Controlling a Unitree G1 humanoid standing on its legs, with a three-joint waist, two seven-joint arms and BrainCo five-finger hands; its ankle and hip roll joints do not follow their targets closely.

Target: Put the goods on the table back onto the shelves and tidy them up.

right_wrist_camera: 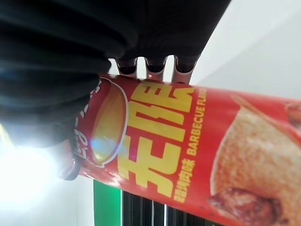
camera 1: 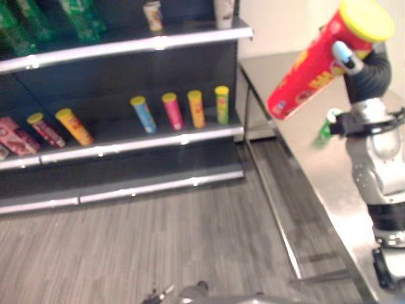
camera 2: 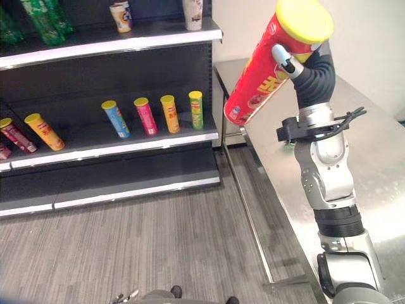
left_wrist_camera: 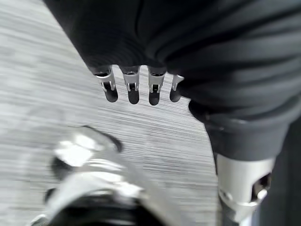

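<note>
A tall red chip can (camera 2: 266, 69) with a yellow lid is held tilted in the air, above the steel table (camera 2: 373, 164) and beside the shelf's right end. My right hand (camera 2: 283, 58) is shut on it near the lid end, and its fingers (right_wrist_camera: 155, 66) curl over the can (right_wrist_camera: 188, 150) in the right wrist view. A green item (camera 1: 329, 125) stands on the table, partly hidden behind my right arm. My left hand (left_wrist_camera: 131, 89) hangs low over the grey floor with relaxed fingers, holding nothing.
The dark shelf unit (camera 1: 126, 145) stands to the left of the table. Its middle shelf holds several small cans, among them blue (camera 1: 143, 113), pink (camera 1: 171, 110), orange (camera 1: 195, 108) and green (camera 1: 221, 104). Green bottles (camera 1: 82, 19) and cups (camera 1: 152, 15) stand on the top shelf.
</note>
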